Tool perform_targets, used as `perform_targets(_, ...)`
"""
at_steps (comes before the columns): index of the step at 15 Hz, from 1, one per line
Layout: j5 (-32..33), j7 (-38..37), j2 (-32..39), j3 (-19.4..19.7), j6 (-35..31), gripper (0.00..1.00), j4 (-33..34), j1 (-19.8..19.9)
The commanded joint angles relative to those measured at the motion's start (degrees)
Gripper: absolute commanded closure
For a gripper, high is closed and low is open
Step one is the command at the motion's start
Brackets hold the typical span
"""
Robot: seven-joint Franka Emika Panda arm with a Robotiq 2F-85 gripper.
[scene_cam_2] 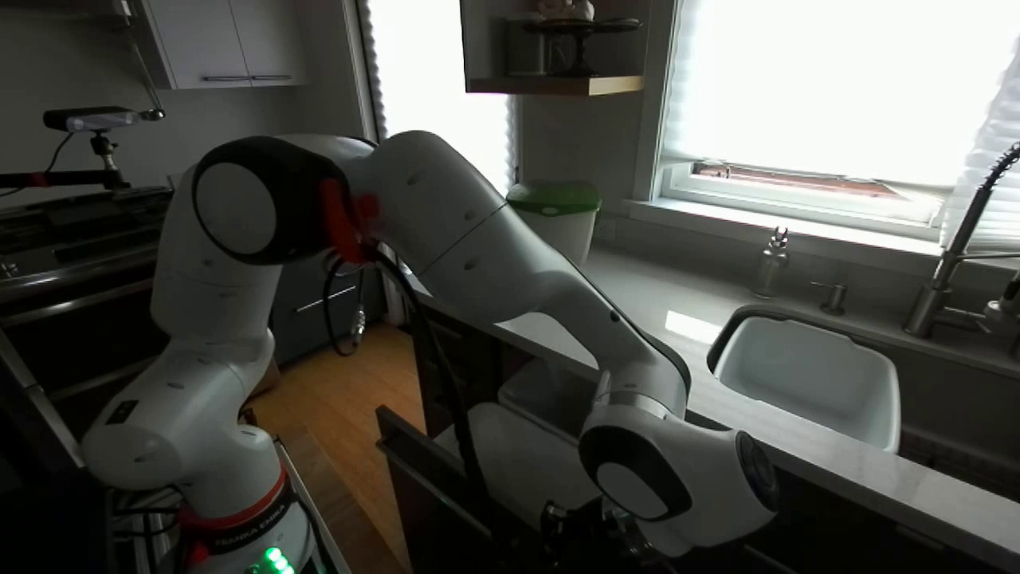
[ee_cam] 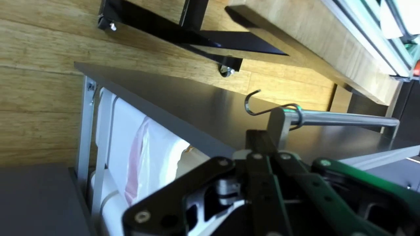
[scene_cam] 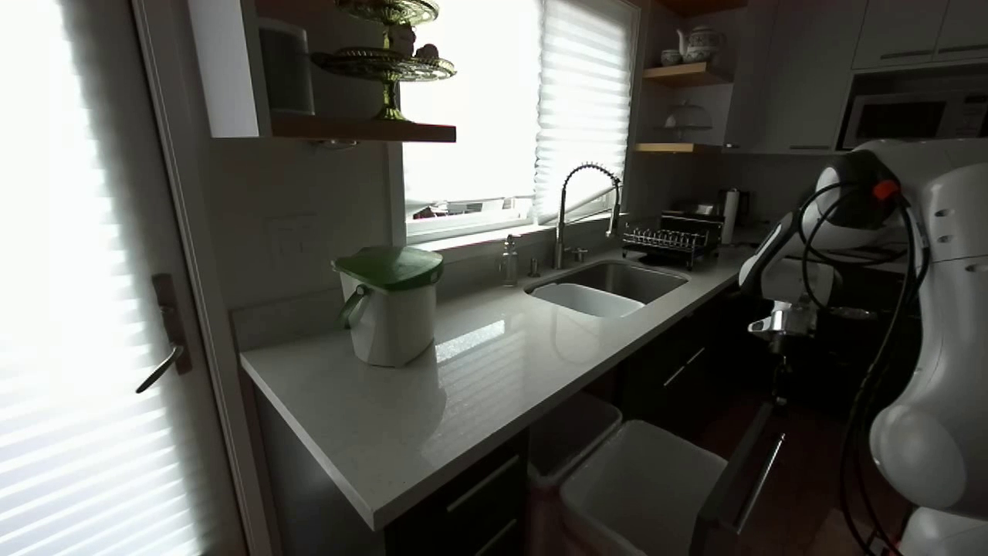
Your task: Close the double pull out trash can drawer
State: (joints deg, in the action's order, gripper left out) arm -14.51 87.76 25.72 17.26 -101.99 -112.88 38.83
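The double trash drawer stands pulled out from under the counter. Its dark front panel point(scene_cam: 728, 483) shows in both exterior views point(scene_cam_2: 430, 510) and in the wrist view point(ee_cam: 197, 105). A front white bin point(scene_cam: 641, 475) and a rear bin point(scene_cam: 575, 432) sit behind it; the wrist view shows a white bag point(ee_cam: 151, 157) over a bin edge. A metal bar handle point(ee_cam: 347, 118) is on the panel's outer face. My gripper point(ee_cam: 259, 141) is shut, with nothing visible between its fingers. Its tips are over the panel beside the handle's near post; contact cannot be told.
A metal S-hook point(ee_cam: 251, 109) hangs on the handle. The wooden base board point(ee_cam: 311, 39) and a black caster frame point(ee_cam: 157, 29) stand near the panel's outer side. The countertop point(scene_cam: 494, 394) overhangs the bins and bears a green-lidded pail point(scene_cam: 394, 320). A sink tub point(scene_cam_2: 805, 383) is farther along.
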Motion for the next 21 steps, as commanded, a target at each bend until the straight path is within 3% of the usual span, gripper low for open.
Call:
perform_targets(1,-6.24,5.65,-1.32,-2.89,-6.76,1.00,-2.21,1.81)
perform_targets(10,-18.46,8.98,0.15,-7.39,-8.54,1.00,-2.33,1.14)
perform_targets(15,-23.06,11.79,-3.95,-6.50,-12.46,1.00,-5.51,1.20)
perform_targets(21,-12.92,1.92,-11.30,0.74,-12.31,1.00,-9.34,-0.38)
